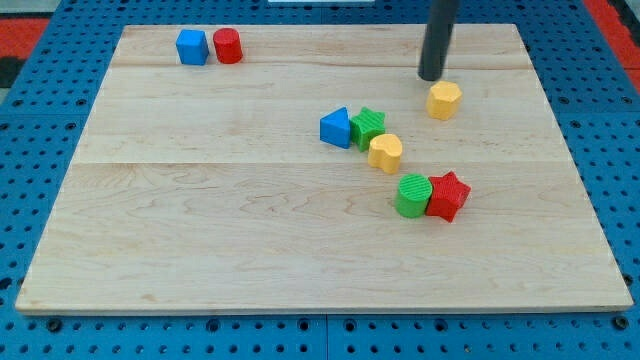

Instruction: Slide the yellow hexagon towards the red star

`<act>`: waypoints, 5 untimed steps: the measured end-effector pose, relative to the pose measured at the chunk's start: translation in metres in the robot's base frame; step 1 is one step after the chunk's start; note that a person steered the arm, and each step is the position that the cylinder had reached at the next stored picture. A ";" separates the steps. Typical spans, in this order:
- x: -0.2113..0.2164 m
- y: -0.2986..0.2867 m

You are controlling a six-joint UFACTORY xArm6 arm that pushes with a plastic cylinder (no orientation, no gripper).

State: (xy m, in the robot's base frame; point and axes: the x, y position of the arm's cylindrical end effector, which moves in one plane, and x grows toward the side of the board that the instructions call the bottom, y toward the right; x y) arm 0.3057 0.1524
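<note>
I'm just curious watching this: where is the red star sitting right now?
The red star sits low on the view's right of the board, touching the green cylinder on its left, below the yellow heart.

Wooden board point(200, 220) on blue pegboard point(40, 120)

Lab bench: wooden board point(200, 220) (blue pegboard point(40, 120) beneath).

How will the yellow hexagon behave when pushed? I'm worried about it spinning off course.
The yellow hexagon looks squat and flat-bottomed, so it will probably slide, not tip or roll. My tip sits just to its upper left, so an off-centre push could turn it on its short faces. The smooth wooden board suggests little drag.
</note>
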 end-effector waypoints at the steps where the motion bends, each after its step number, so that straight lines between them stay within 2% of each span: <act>1: 0.026 0.002; 5: 0.116 0.002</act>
